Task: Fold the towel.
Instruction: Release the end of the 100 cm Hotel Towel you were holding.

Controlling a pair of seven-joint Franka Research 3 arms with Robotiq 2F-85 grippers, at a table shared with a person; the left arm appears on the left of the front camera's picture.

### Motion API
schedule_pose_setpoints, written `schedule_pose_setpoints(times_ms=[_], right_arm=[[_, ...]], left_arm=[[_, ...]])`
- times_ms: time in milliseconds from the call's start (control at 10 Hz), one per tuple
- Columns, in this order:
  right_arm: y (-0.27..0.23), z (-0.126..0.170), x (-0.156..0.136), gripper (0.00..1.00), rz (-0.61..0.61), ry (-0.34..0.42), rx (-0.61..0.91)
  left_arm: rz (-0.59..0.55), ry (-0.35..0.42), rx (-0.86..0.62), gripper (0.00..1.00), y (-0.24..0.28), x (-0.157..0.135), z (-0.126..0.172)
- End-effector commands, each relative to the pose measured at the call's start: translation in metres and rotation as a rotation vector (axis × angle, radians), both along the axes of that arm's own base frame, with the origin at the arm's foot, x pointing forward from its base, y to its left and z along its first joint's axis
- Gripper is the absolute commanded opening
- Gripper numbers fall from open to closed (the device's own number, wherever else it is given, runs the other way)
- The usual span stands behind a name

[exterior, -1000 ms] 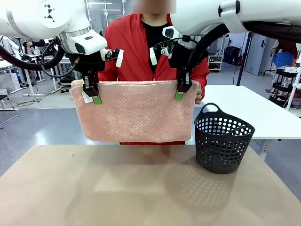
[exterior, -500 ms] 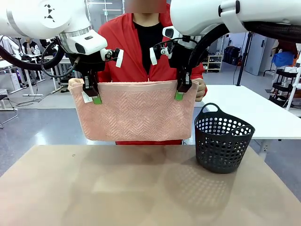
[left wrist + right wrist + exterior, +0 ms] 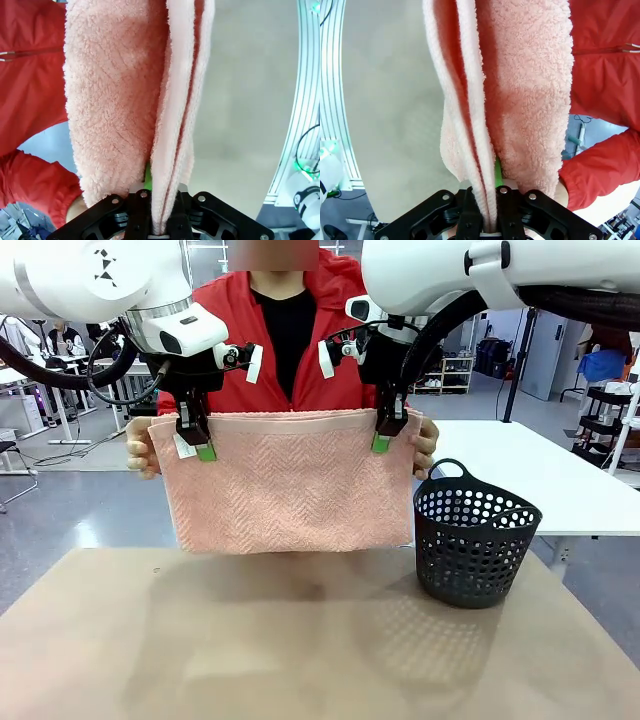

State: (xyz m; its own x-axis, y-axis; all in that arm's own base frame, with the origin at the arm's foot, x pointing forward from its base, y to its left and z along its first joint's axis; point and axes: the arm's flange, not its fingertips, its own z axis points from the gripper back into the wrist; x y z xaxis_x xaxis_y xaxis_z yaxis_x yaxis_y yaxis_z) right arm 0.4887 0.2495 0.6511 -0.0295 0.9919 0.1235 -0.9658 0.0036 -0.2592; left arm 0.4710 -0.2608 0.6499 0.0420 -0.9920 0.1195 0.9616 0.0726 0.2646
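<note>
Towel (image 3: 290, 480) hung doubled above table (image 3: 300, 650), hem clear of it | left gripper (image 3: 197, 445), right gripper (image 3: 383, 435) clamped its top corners | basket (image 3: 475, 540) near its right edge | person's hands (image 3: 140, 447) half hidden behind.

Dark perforated basket (image 3: 470, 555), lower right, standing upright on the tan worktop (image 3: 290, 650). Person in a red jacket (image 3: 328, 285), upper centre, beyond the far edge. White table (image 3: 520, 470), right background.
</note>
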Motion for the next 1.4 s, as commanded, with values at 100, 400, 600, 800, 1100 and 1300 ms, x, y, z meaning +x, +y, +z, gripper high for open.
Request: schedule_pose_setpoints(times_ms=[100, 400, 600, 800, 1100, 1300], right_arm=[[-0.0022, 0.0011, -0.002, 0.0, 0.001, -0.004, -0.002], [-0.0022, 0.0011, -0.002, 0.0, 0.001, -0.004, -0.002], [-0.0022, 0.0011, -0.002, 0.0, 0.001, -0.004, -0.002], [-0.0022, 0.0011, -0.002, 0.0, 0.001, -0.004, -0.002], [-0.0022, 0.0011, -0.002, 0.0, 0.001, -0.004, -0.002], [-0.0009, 0.0046, -0.0013, 0.35, 0.004, -0.013, 0.007]], left_arm=[[0.002, -0.003, -0.001, 0.0, 0.0016, -0.0002, 0.0017], [0.002, -0.003, -0.001, 0.0, 0.0016, -0.0002, 0.0017], [0.002, -0.003, -0.001, 0.0, 0.0016, -0.0002, 0.0017], [0.002, -0.003, -0.001, 0.0, 0.0016, -0.0002, 0.0017], [0.002, -0.003, -0.001, 0.0, 0.0016, -0.0002, 0.0017], [-0.016, -0.019, 0.006, 0.46, -0.0003, -0.0015, 0.0034]])
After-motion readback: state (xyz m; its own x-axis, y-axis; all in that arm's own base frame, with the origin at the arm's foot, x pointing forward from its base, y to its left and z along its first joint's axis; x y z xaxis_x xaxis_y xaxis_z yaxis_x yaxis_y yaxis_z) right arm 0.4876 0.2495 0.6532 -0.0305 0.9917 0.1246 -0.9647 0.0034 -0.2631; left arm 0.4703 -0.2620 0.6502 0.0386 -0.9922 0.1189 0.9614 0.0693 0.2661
